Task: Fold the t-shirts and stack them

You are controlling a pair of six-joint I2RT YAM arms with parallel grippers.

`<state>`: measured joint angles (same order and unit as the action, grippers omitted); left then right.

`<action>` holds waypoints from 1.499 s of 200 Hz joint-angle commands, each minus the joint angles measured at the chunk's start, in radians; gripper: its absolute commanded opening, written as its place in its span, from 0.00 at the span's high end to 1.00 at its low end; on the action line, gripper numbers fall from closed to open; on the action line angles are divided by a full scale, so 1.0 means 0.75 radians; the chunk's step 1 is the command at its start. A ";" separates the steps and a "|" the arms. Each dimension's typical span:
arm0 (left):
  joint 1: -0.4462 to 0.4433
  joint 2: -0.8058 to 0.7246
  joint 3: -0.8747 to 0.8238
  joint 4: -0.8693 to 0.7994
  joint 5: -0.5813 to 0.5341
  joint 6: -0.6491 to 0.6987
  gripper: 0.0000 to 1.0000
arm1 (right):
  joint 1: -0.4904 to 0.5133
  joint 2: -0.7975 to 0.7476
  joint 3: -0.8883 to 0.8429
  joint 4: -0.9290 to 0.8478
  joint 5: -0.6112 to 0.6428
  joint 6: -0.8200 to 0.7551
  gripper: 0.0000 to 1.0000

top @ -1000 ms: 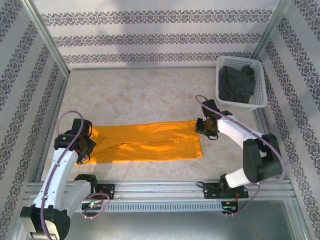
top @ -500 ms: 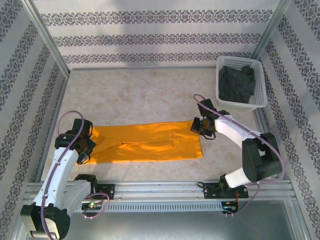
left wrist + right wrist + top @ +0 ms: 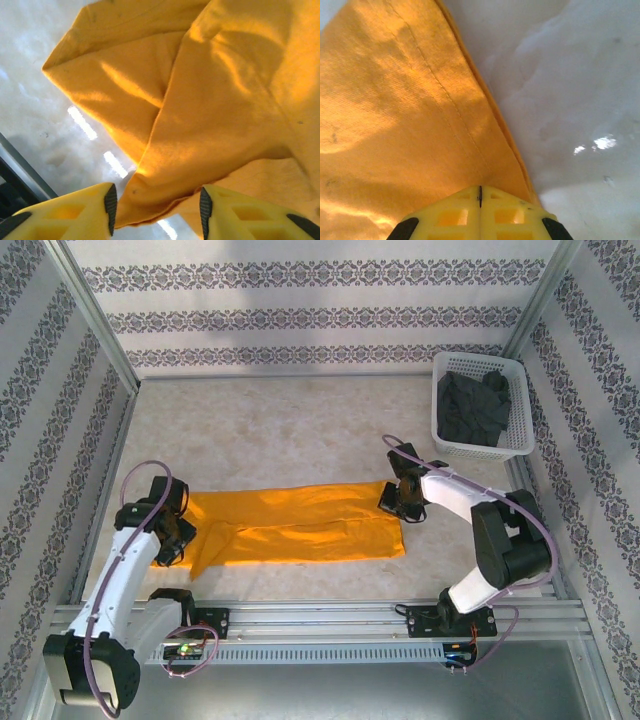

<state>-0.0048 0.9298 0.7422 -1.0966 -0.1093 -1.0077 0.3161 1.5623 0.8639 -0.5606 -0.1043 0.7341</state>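
Top external: orange shirt (image 3: 300, 530) spread flat near arms for folding | right gripper (image 3: 480, 192) clamped on its right end, likely for lifting | left gripper (image 3: 156, 202) half-open astride left edge | grey shirt (image 3: 475, 410) left in basket (image 3: 490, 451)

Left end effector (image 3: 157, 204) agape, right one (image 3: 480, 192) clamped

Two t-shirts (image 3: 300, 525), one basket (image 3: 482, 452), two pincers (image 3: 157, 205)

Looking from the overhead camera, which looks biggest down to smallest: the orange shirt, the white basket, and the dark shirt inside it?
1. orange t-shirt, laid out flat.
2. white basket.
3. dark grey t-shirt, bunched inside the basket, so its spread-out size is unsure.
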 commanded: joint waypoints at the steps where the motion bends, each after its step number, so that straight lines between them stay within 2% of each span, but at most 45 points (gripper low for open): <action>1: 0.004 0.035 0.138 0.043 -0.060 0.083 0.50 | -0.002 -0.088 0.046 -0.036 0.071 -0.028 0.94; 21: 0.088 0.130 0.192 0.130 -0.042 0.170 0.50 | 0.031 -0.073 0.085 0.002 0.038 -0.056 0.90; 49: 0.307 0.356 0.179 0.390 0.175 0.229 0.51 | 0.037 0.034 0.129 0.071 -0.039 0.003 0.87; 70: 0.371 0.538 0.218 0.538 0.286 0.237 0.52 | 0.034 0.118 0.197 0.082 -0.063 0.036 0.86; 92: 0.375 0.685 0.243 0.619 0.337 0.225 0.60 | 0.029 0.208 0.256 0.061 -0.091 0.095 0.86; 116: 0.376 0.809 0.244 0.605 0.318 0.229 0.62 | 0.029 0.292 0.299 -0.003 -0.071 0.194 0.87; 149: 0.379 0.859 0.213 0.626 0.314 0.226 0.61 | -0.005 0.434 0.465 -0.221 0.013 0.236 0.85; 174: 0.375 0.903 0.217 0.684 0.408 0.221 0.61 | -0.049 0.531 0.608 -0.305 0.025 0.201 0.83; 201: 0.367 0.975 0.248 0.755 0.514 0.221 0.61 | -0.117 0.667 0.787 -0.384 -0.036 0.172 0.82; 232: 0.344 1.108 0.349 0.803 0.606 0.239 0.61 | -0.175 0.833 1.038 -0.461 -0.068 0.125 0.81; 258: 0.351 1.206 0.500 0.693 0.538 0.277 0.61 | -0.201 0.993 1.270 -0.540 -0.080 0.103 0.81; 300: 0.368 1.276 0.632 0.624 0.521 0.335 0.60 | -0.234 1.167 1.616 -0.632 -0.067 0.087 0.82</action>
<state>0.2623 1.8530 1.1702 -0.5674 0.3115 -0.8158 0.1562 2.3573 1.9591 -0.9493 -0.1772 0.8280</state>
